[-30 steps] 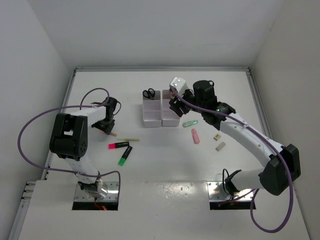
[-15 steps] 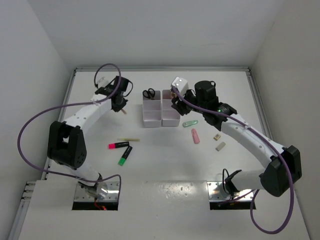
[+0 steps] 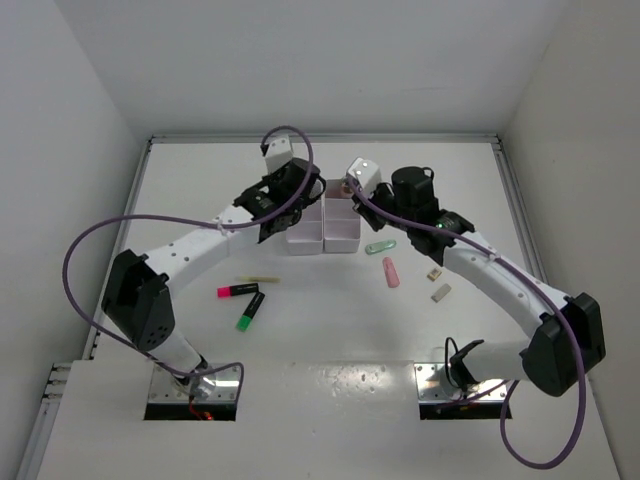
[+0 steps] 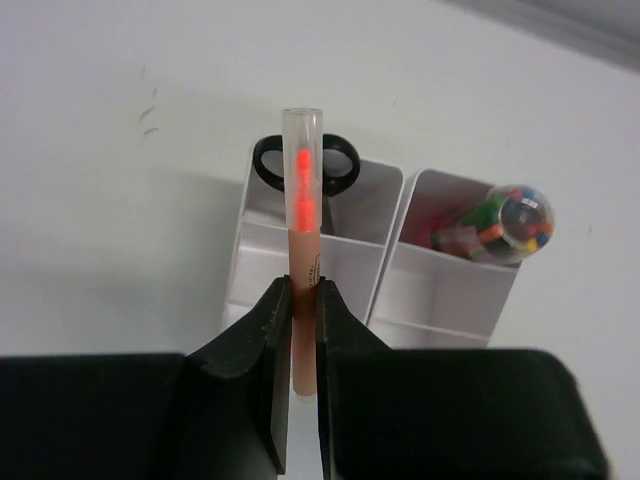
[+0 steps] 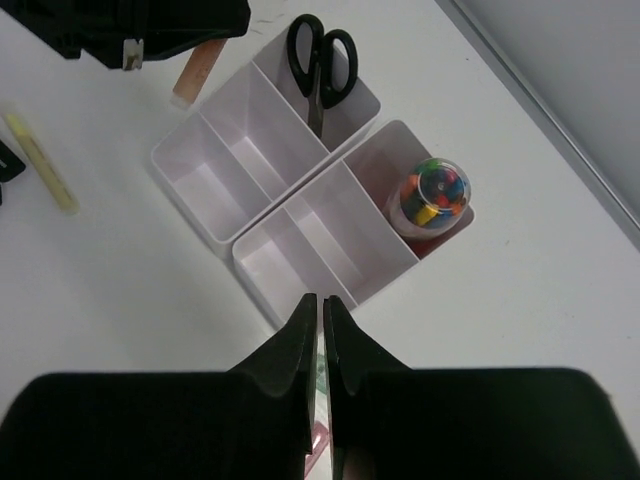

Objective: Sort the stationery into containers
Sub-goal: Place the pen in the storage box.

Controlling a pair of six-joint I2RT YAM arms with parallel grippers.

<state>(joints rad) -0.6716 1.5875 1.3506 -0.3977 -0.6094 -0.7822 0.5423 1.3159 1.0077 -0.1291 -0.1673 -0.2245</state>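
My left claw point(image 4: 303, 298) is clenched low on the thin pink stick point(image 4: 302, 200), close by the left white box point(image 4: 262, 250); the stick looks light, stiff and slippery, so I judge a mid-body grip safer, and my right claw point(image 5: 321, 312) is closed on nothing.

A: Boxes?
B: Two white organiser boxes, left box point(image 3: 303, 240) and right box point(image 3: 342, 240), three compartments each.
A: Highlighters?
B: Two: pink highlighter point(image 3: 237, 291), green highlighter point(image 3: 250, 311).
A: Sticks?
B: Two: yellow stick point(image 3: 258, 279), pink stick point(image 4: 302, 250).
A: Rest?
B: One scissors point(image 5: 316, 105), one tube point(image 5: 435, 195), one green clip point(image 3: 380, 247), one pink eraser point(image 3: 391, 272), two beige blocks: far block point(image 3: 434, 272), near block point(image 3: 441, 292).
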